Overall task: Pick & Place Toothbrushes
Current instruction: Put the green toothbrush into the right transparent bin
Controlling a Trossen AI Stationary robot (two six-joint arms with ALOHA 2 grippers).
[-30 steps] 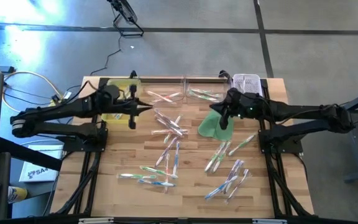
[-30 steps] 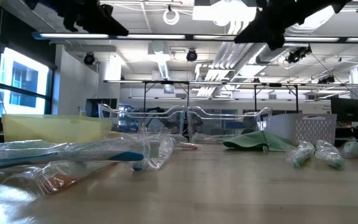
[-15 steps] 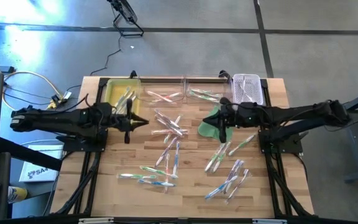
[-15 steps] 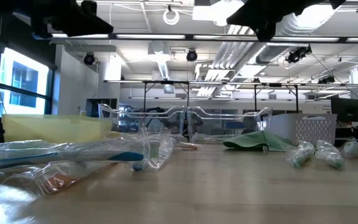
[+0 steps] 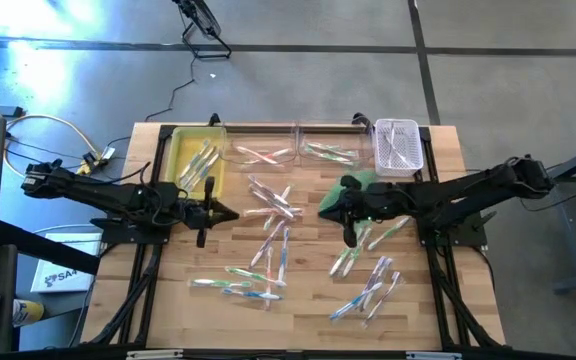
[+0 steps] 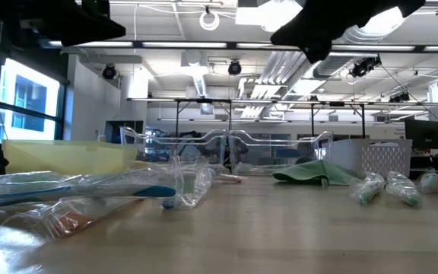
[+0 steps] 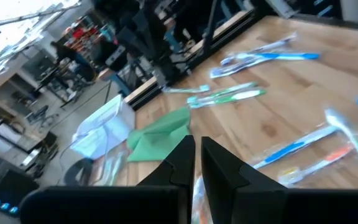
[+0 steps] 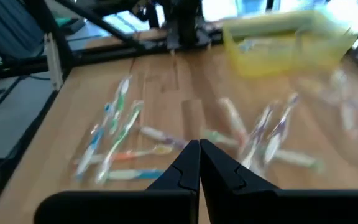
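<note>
Wooden table (image 5: 198, 260), two dark arms over it, yellow bin (image 5: 194, 160), green cloth (image 5: 340, 196), left gripper (image 5: 230, 212) clenched and empty, right gripper (image 5: 324, 211) clenched and empty, wrapped toothbrushes (image 5: 273, 210) strewn mid-table, some in bins.

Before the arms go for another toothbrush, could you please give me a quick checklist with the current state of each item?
1. Left hand empty and shut: ok.
2. Right hand empty and shut: ok, but open it before grasping.
3. Loose toothbrushes left on the table: ok, many.
4. Yellow bin unobstructed: ok.
5. Green cloth clear of right arm: not ok, partly under it.
6. Which toothbrush is targeted: cannot tell.
</note>
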